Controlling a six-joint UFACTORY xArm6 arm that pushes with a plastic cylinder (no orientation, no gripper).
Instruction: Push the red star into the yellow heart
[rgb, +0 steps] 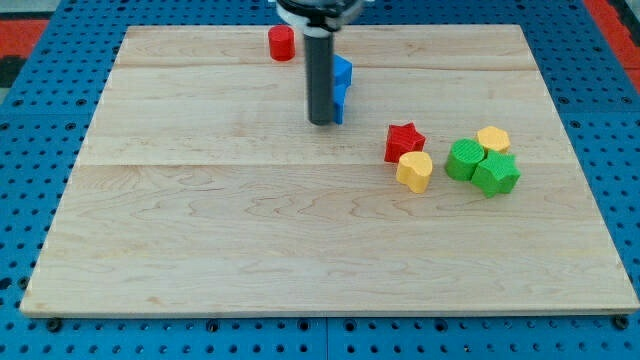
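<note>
The red star (403, 141) lies right of the board's middle. The yellow heart (415, 170) sits just below and slightly right of it, and the two touch. My tip (322, 121) rests on the board left of and a little above the red star, with a clear gap between them. The rod stands in front of blue blocks (342, 84) and hides part of them.
A red cylinder (281, 43) stands near the board's top edge. Two green blocks (463, 159) (496, 173) and a yellow hexagon block (493, 139) cluster right of the heart. The wooden board (200, 220) lies on a blue pegboard.
</note>
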